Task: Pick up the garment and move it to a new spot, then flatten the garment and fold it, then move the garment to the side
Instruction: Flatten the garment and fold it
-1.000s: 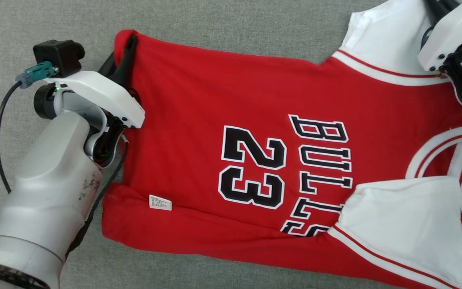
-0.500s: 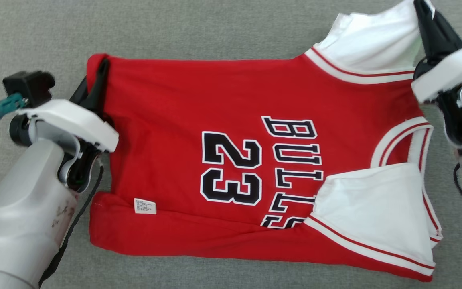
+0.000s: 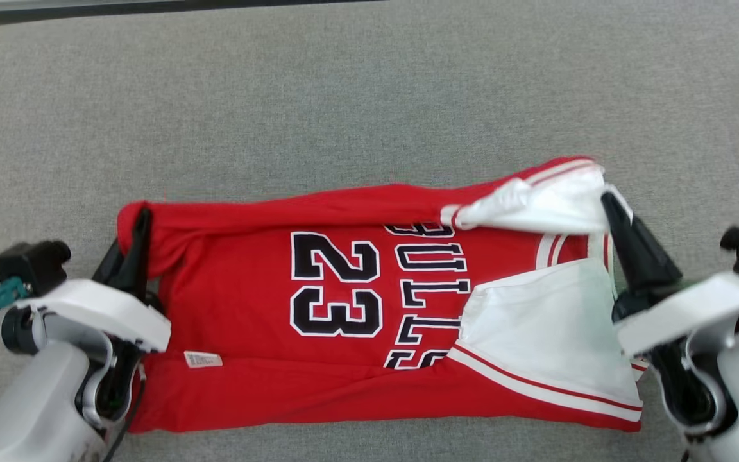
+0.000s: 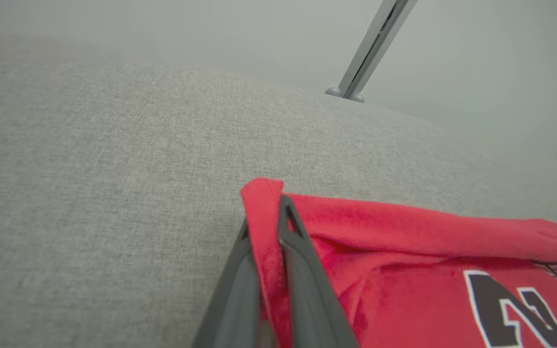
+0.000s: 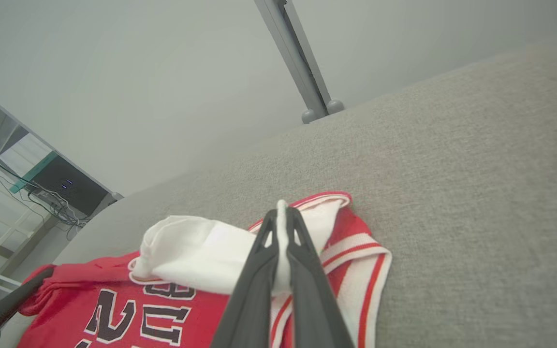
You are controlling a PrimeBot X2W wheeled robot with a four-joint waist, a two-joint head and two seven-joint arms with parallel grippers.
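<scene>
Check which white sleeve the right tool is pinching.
The far sleeve, clamped in the right tool and folded over the lettering; the near sleeve lies flat.

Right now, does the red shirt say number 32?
No, the garment shows a black, white-edged 23 next to the word BULLS.

One Bulls jersey, one white label (image 3: 203, 359) on it; two grippers, left gripper (image 3: 138, 231), right gripper (image 3: 610, 205); one grey fabric surface (image 3: 344, 96)

It looks like a robot lab: a grey cloth-covered desk (image 3: 369, 96), a metal pole (image 5: 298, 63), a black box (image 5: 65, 186) with tangled wires (image 5: 53, 205).
</scene>
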